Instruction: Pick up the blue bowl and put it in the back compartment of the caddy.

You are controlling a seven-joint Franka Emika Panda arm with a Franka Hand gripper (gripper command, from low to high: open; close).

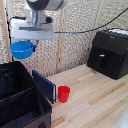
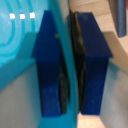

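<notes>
The blue bowl (image 1: pixel 21 49) hangs in the air at the exterior view's left, above the black fabric caddy (image 1: pixel 20 95). My gripper (image 1: pixel 29 45) is shut on the bowl's rim, under the grey wrist block. In the wrist view the two dark blue fingers (image 2: pixel 50 65) pinch the thin bright-blue wall of the bowl (image 2: pixel 20 45) between them. The caddy's inner dividers split it into compartments; the back compartment (image 1: pixel 12 75) lies roughly below the bowl. A dark blue flap panel (image 1: pixel 45 86) stands at the caddy's right side.
A small red cup (image 1: pixel 63 93) stands on the wooden table (image 1: pixel 95 100) just right of the flap. A black hard-cased box with a handle (image 1: pixel 107 52) sits at the back right. A wicker screen forms the backdrop.
</notes>
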